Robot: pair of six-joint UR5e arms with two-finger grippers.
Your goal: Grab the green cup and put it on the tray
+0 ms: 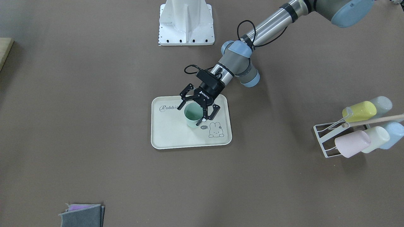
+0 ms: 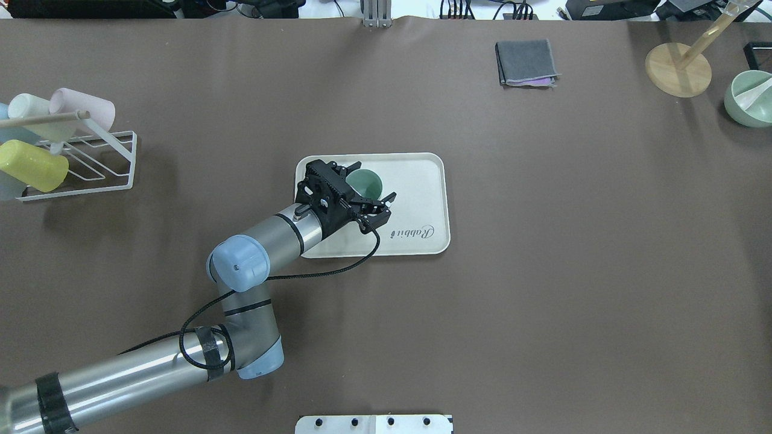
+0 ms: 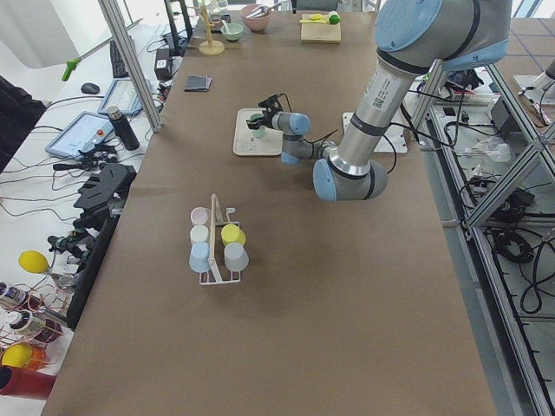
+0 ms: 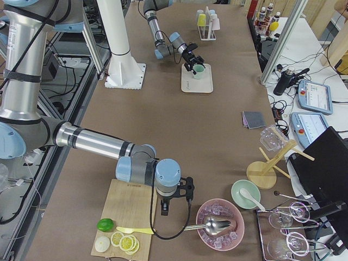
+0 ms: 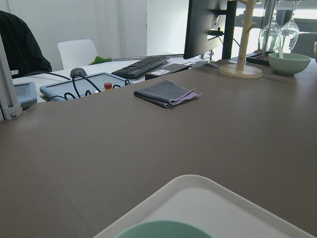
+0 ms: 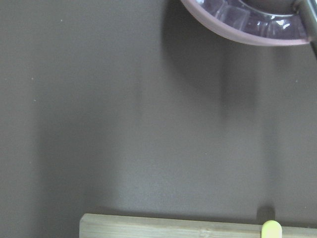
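Brown table [image 2: 573, 253] bearing a cream tray [image 2: 422, 181], a white wire rack [image 2: 90, 160], a folded grey cloth [image 2: 525, 60], a wooden stand [image 2: 678, 77] and a pale green bowl [image 2: 745, 105].

The front-facing camera looks steeply down from across the table [image 1: 94, 126], with the robot base [image 1: 186, 25] at its top. The overhead camera looks down from behind the robot, and both share the tray [image 1: 176, 137], turned end for end. The side cameras sit high at the table's ends, looking along it. The left wrist camera sits low by the tray's rim, facing the folded cloths [image 5: 166, 93]; the right wrist camera looks straight down, close, between pink bowl [image 6: 233, 30] and cutting board [image 6: 168, 225]
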